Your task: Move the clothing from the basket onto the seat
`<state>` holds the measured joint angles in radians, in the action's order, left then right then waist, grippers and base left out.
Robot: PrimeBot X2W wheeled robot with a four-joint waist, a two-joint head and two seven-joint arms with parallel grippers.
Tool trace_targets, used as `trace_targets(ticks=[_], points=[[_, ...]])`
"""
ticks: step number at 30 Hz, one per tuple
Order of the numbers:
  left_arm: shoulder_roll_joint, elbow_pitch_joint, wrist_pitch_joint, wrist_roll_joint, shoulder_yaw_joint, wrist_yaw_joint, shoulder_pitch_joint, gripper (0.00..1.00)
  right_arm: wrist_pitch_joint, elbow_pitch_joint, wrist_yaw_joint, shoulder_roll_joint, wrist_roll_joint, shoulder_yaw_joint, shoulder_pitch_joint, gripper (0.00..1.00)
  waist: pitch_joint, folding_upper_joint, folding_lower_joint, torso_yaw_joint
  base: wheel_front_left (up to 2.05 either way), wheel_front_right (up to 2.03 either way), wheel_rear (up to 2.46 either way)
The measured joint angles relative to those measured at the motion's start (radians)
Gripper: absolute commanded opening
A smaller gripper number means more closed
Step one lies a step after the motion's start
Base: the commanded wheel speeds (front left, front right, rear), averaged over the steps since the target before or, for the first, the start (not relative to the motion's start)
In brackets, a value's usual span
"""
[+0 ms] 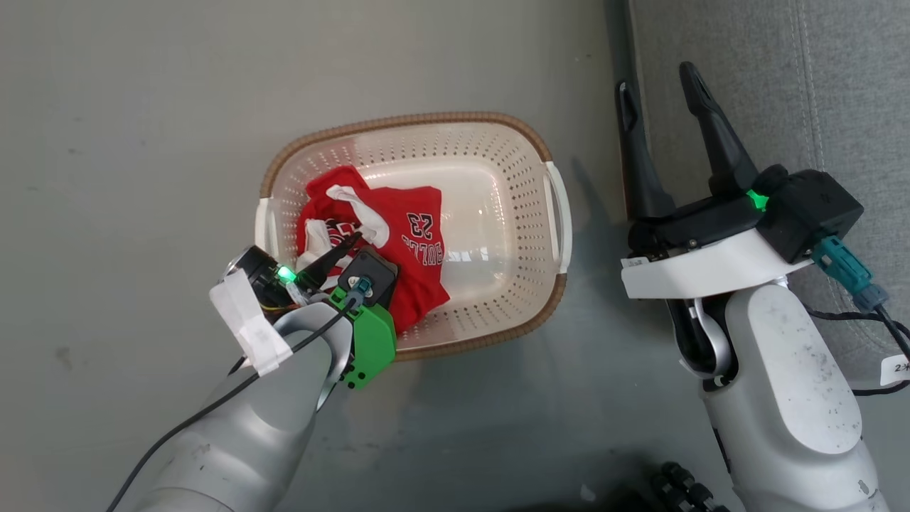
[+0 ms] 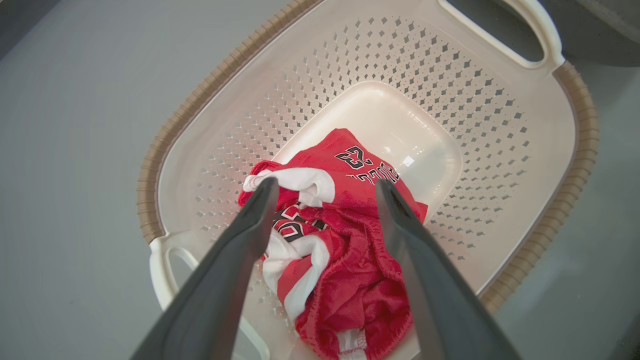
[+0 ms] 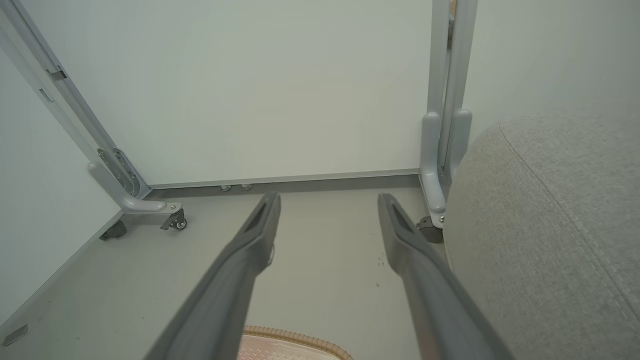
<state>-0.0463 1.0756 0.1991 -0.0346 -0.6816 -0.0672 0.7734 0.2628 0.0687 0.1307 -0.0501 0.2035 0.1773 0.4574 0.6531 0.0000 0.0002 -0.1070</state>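
Head view: crumpled clothing (red) in perforated basket.

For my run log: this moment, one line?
left gripper: jaws open over clothing | clothing in basket | right gripper: open beside seat

Smooth grey floor. Carries the cream, brown-rimmed basket, with the grey seat near on the right. Farther off, bears castered metal frame feet under white panels.

Even bright light; glare on basket floor; sharp focus.
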Motion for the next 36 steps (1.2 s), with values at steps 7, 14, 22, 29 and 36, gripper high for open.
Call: trace_targets(ticks=[7,14,22,29,36], points=[[0.0,0.118,-0.051,-0.005,-0.03,-0.013,0.073,1.0,0.0,-0.017,0.0,0.0,0.041,0.01,0.028,1.0,0.111,0.0,0.0,-0.045,0.0,0.0,0.0],[-0.019,0.176,-0.097,-0.004,-0.042,-0.02,0.118,1.0,0.0,-0.051,0.0,0.0,0.074,0.028,0.044,1.0,0.197,0.0,-0.0001,-0.087,0.0,0.0,0.0],[-0.044,0.196,-0.178,-0.004,-0.06,-0.017,0.15,1.0,0.0,-0.056,0.0,0.0,0.107,0.044,0.061,1.0,0.265,0.0,-0.0001,-0.126,0.0,0.0,0.0],[-0.058,0.203,-0.26,-0.004,-0.078,-0.016,0.17,0.0,0.0,-0.059,0.0,0.0,0.119,0.047,0.074,1.0,0.297,0.0,-0.0001,-0.146,0.0,0.0,0.0],[-0.059,0.207,-0.295,0.0,-0.1,-0.021,0.182,0.0,0.0,-0.058,0.0,0.0,0.118,0.044,0.081,1.0,0.295,0.0,-0.0001,-0.14,0.0,0.0,0.0]])
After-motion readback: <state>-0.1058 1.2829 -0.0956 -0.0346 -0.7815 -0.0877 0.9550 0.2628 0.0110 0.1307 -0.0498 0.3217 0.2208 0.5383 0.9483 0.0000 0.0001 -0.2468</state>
